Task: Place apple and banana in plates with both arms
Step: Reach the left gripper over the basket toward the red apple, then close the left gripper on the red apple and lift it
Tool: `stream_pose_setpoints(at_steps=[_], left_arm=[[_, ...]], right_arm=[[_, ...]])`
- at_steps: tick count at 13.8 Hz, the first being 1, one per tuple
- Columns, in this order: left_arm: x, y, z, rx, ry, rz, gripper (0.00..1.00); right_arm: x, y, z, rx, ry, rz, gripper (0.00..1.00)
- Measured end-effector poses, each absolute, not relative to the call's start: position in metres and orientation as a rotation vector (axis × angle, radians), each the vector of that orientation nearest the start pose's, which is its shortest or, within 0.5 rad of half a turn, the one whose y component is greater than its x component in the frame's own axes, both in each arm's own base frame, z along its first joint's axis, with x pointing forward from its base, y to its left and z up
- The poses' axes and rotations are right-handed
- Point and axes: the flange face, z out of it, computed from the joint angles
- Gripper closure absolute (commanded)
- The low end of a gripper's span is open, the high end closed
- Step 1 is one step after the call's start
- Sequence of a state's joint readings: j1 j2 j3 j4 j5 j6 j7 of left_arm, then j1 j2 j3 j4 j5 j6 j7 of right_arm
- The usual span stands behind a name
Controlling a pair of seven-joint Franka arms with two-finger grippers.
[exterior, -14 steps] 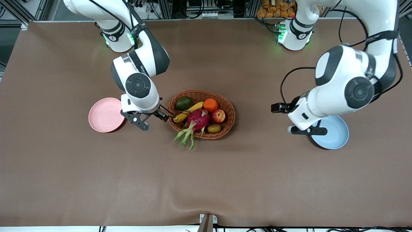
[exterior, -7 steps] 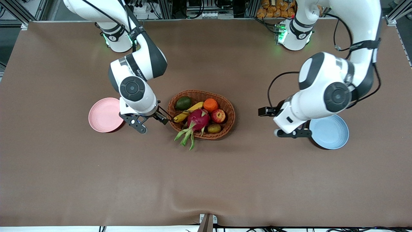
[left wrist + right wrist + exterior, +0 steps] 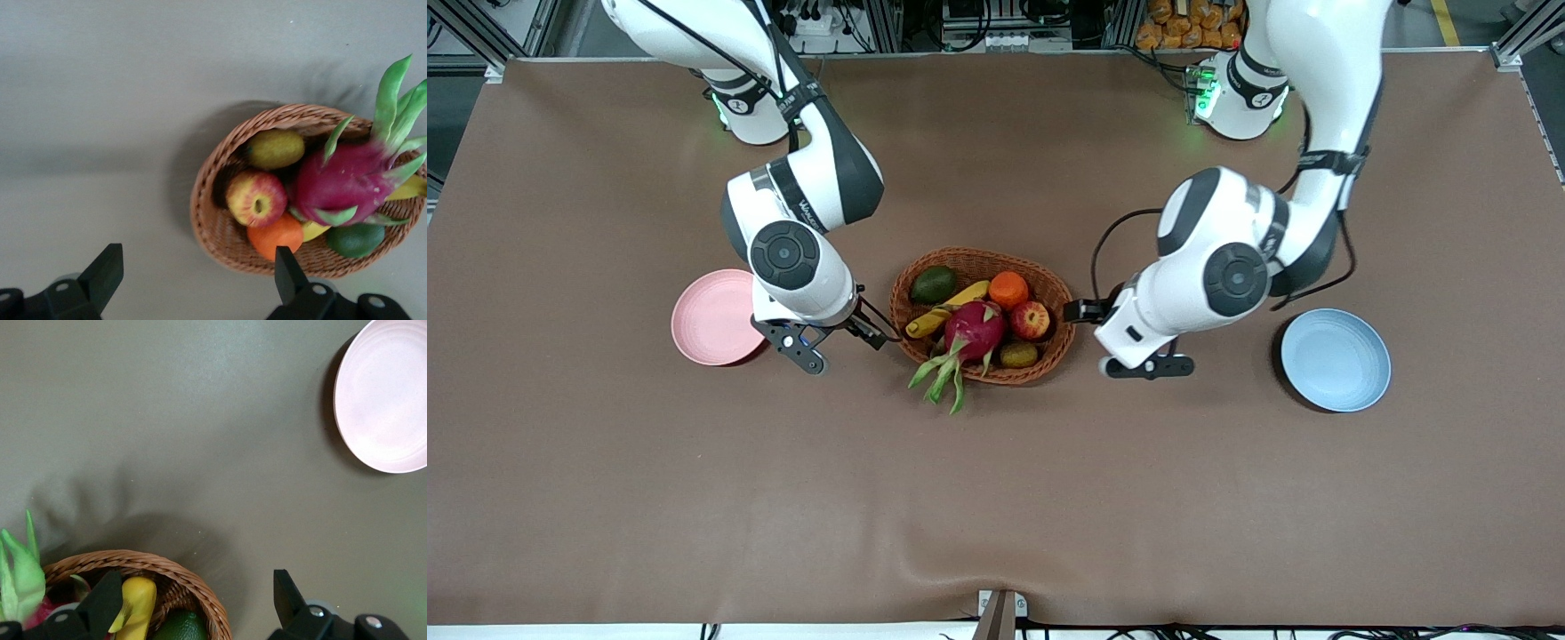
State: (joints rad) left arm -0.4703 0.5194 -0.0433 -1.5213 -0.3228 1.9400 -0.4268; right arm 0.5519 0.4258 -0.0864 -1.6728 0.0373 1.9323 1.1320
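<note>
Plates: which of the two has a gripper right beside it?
The pink plate, at the right arm's end of the table: the right gripper hangs open at its edge. The blue plate sits clear of the open left gripper.

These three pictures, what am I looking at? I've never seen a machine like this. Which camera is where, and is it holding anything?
Two white robot arms stand at a brown table, each ending in a two-finger gripper. The big picture looks down from a high camera facing them. The two smaller ones come from cameras on the arms' wrists, looking past the black fingertips.

A wicker basket sits mid-table with fruit inside: an apple, a banana, an orange, a dragon fruit and a green avocado.

A pink plate lies toward the right arm's end, a blue plate toward the left arm's end. Both are bare.

The left gripper and the right gripper hang beside the basket's two ends, open, holding nothing.
</note>
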Motion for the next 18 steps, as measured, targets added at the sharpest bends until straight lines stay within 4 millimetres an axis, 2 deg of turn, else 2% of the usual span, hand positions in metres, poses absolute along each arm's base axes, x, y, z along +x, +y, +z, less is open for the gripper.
stream_pose_setpoints(at_steps=[4,9,14,18], left_arm=[[0.586,-0.382,0.313,-3.397,-0.108,0.387,0.00],[0.565,-0.420,0.265,-3.398,-0.080,0.416,0.00],[0.560,-0.428,0.246,-3.388,-0.071,0.424,0.00],[0.547,-0.442,0.224,-3.371,-0.038,0.441,0.00]], right_arm=[[0.577,0.294,0.344,-3.070,1.094,0.192,0.00],[0.578,0.289,0.344,-3.070,1.108,0.203,0.00],[0.582,0.286,0.347,-3.061,1.115,0.193,0.00],[0.586,0.291,0.357,-3.049,1.104,0.166,0.00]])
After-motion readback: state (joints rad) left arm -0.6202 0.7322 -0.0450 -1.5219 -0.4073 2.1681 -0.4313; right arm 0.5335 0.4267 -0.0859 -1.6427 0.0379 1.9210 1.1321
